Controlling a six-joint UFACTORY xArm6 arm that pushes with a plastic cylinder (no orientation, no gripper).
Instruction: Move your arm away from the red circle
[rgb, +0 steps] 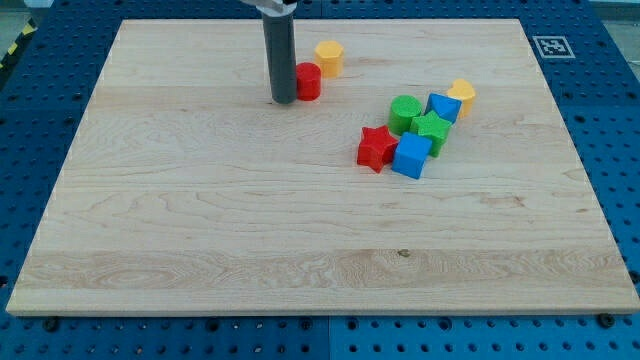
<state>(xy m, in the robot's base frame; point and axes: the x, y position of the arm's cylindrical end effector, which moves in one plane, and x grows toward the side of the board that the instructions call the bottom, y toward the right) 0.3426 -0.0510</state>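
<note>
The red circle sits near the view's top, left of centre, on the wooden board. My tip stands right against its left side, touching or nearly touching it. A yellow hexagon block lies just up and right of the red circle.
A cluster lies right of centre: a red star, a blue cube, a green star-like block, a green circle, a blue block and a yellow heart. A blue pegboard table surrounds the board.
</note>
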